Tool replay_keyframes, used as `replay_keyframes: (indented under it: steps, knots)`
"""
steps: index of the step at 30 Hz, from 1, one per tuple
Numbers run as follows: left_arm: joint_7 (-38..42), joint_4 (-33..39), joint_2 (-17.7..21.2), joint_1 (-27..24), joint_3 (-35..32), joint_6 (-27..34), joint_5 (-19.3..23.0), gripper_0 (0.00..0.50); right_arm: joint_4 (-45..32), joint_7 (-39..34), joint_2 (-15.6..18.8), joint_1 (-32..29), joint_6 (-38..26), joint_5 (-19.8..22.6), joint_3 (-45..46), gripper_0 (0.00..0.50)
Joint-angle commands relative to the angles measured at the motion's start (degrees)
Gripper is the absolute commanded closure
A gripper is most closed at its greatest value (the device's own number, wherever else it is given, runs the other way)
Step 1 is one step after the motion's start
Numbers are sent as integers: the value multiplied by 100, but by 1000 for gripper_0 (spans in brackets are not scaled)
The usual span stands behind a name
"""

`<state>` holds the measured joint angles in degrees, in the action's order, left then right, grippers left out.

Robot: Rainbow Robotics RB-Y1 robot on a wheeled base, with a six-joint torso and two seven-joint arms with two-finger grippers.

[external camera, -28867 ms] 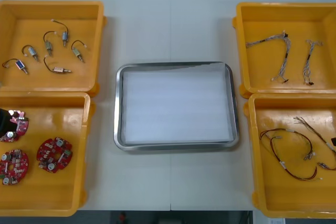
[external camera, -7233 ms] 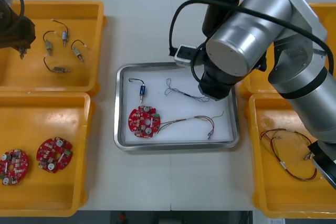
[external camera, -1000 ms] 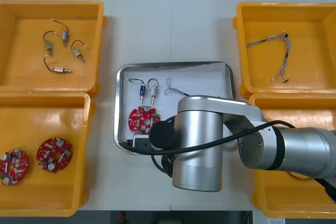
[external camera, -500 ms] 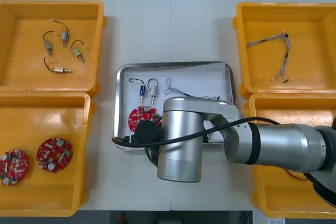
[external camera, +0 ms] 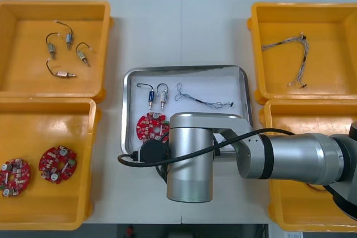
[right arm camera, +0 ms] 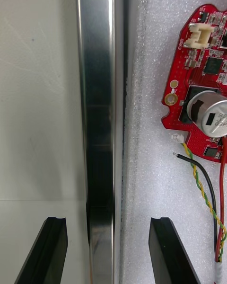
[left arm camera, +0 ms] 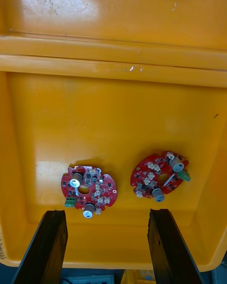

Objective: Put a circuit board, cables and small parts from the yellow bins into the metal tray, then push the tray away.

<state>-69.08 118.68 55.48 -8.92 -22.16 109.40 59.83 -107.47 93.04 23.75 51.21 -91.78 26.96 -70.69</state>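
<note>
A: Front view — metal tray [external camera: 184, 69] sits mid-surface [external camera: 150, 32] between the yellow bins [external camera: 22, 32], loaded. Its long axis runs left to right, so the push would go across its short side.
B: Right wrist view: right gripper [right arm camera: 108, 220] has its fingers apart, straddling the rim. Risk — the inner finger could snag the red and yellow cable [right arm camera: 195, 166] or the circuit board [right arm camera: 203, 80], skewing the tray.
A: Left wrist view: left gripper [left arm camera: 106, 213] has its fingers apart, idle over a yellow bin [left arm camera: 113, 109].

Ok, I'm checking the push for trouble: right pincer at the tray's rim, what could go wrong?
The open right pincer straddles the metal tray's rim; its inner finger might snag the cable beside the circuit board. It sits about at the tray's middle, but a snag may skew the tray.
</note>
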Motion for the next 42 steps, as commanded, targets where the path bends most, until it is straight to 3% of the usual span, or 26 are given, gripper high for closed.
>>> replay_keyframes:
  steps: [1, 2, 3, 4, 27, 42]
  knots:
    - [-580, 156, 174, -171, 71, -77, -24, 0, -81, 144, 60, 188, 46, -15, -94, 248]
    - [-580, 156, 174, -171, 71, -77, -24, 0, -81, 135, 77, 179, 37, -15, -103, 435]
    - [-580, 156, 174, -171, 71, -77, -24, 0, -81, 135, 95, 188, 46, -15, -94, 492]
    - [-580, 156, 174, -171, 71, -77, -24, 0, -81, 144, 95, 179, 46, -15, -103, 500]
    - [-580, 156, 174, -171, 71, -77, -24, 0, 306, 170, 77, 926, 239, -147, -94, 500]
    - [-580, 156, 174, -171, 71, -77, -24, 0, 1369, 258, -344, 1603, 353, -147, 257, 500]
